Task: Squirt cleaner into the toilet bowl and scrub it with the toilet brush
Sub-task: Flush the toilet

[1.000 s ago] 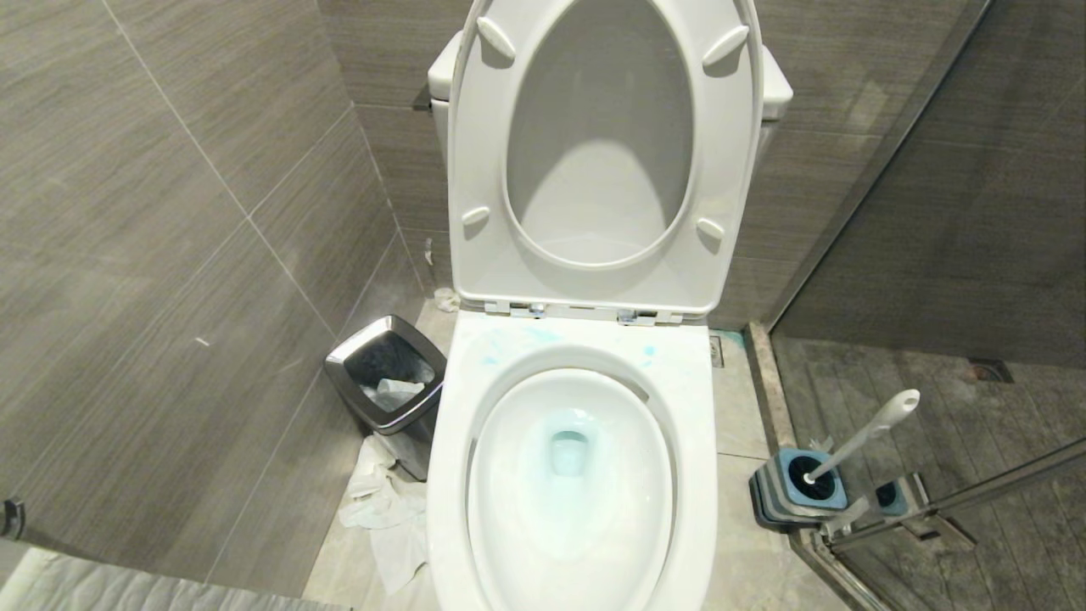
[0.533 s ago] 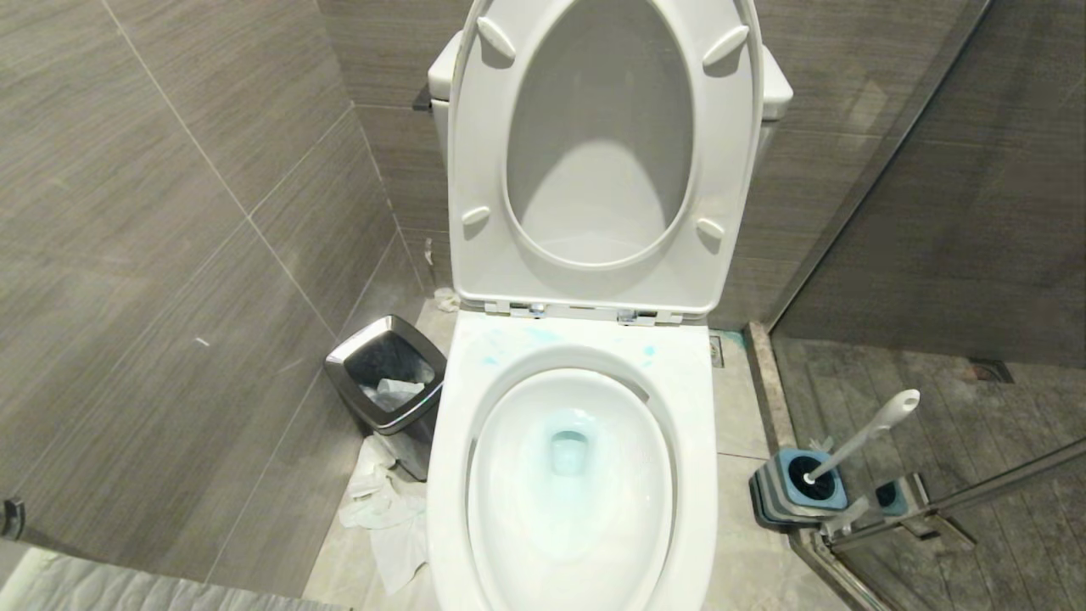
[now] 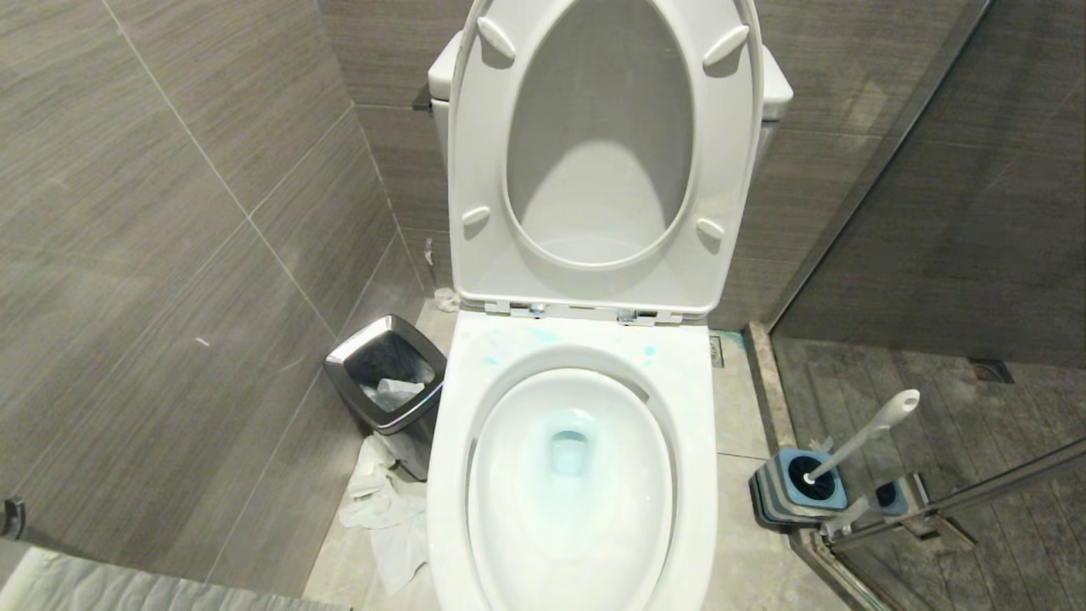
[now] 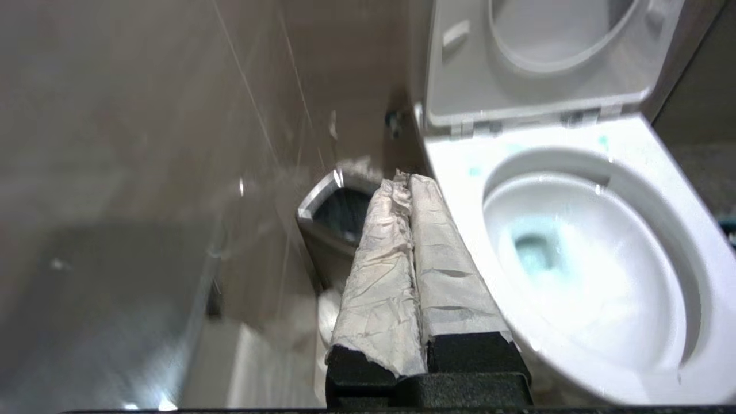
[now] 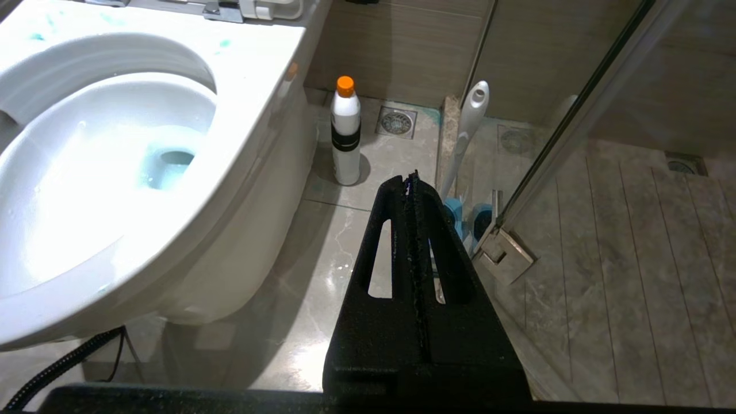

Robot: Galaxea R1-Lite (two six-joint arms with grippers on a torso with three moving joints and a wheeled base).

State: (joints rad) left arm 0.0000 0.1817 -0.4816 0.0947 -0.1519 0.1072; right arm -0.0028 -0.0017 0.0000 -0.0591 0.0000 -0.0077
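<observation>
Toilet brush [image 5: 467, 129] seen at 1 o'clock from clenched, empty right end effector [image 5: 411, 179]; handle leaning upright; left end effector [image 4: 407, 183] clenched, farther.

Large grey-brown wall tiles with a fine horizontal grain [image 3: 170, 212] fill the left and upper frame. At lower centre lies a glossy beige marble-look floor [image 3: 747, 560]. On the right, a clear glass shower partition [image 3: 933, 212] encloses dark grey plank-patterned shower flooring [image 3: 1001, 407]. A small chrome-rimmed black bin [image 3: 386, 382] sits lower left beside crumpled white tissue paper [image 3: 386, 518].
</observation>
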